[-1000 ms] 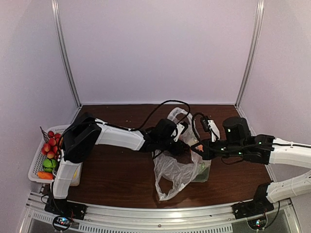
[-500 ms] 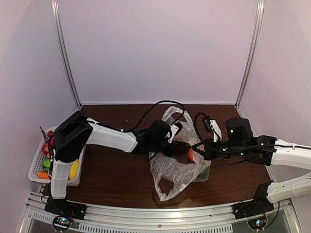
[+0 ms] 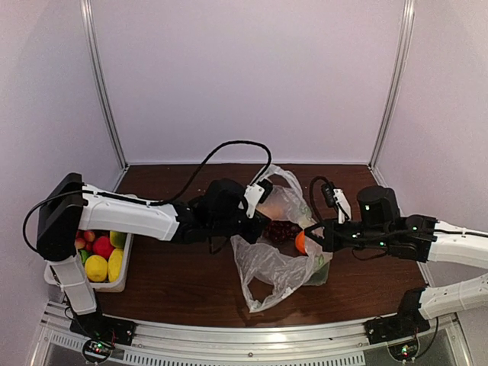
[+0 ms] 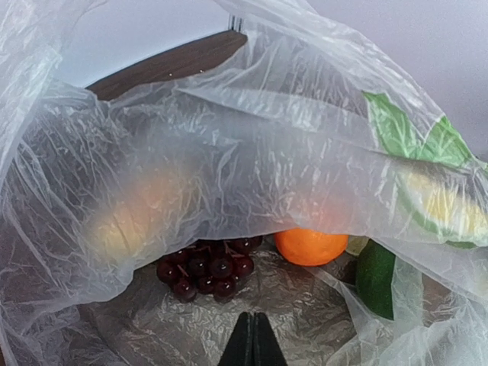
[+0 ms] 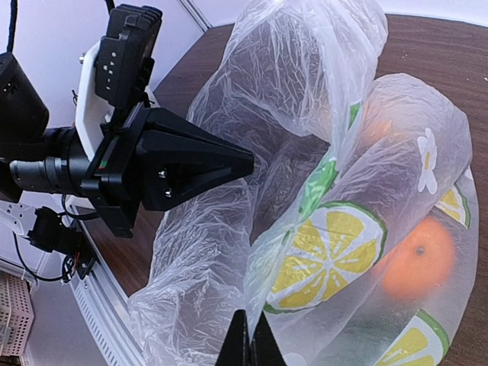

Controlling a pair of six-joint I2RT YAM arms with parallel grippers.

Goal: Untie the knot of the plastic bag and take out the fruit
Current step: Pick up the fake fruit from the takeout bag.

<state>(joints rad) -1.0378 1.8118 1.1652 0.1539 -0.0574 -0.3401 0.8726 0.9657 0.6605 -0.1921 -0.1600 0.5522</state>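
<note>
Both hands on the plastic bag (image 3: 278, 267), fruit inside.
Left hand (image 4: 253, 341) pressed together at the bag's left edge, can't tell if film is caught; right hand (image 5: 248, 335) pinching film on the right side. Bag sitting mid-desk (image 3: 183, 274) between the arms. Grapes (image 4: 206, 271), orange (image 4: 310, 245) and lime (image 4: 375, 278) inside, close together. More fruit in white basket (image 3: 120, 284) at the desk's left edge.

from above i see the plastic bag (image 3: 274, 263) lying mid-table (image 3: 191, 267) between the left gripper (image 3: 265, 222) and the right gripper (image 3: 309, 233), with grapes (image 3: 282, 229) left of a citrus fruit (image 3: 300, 243) inside it, and the basket (image 3: 114, 285) of fruit at the table's left edge.
</note>
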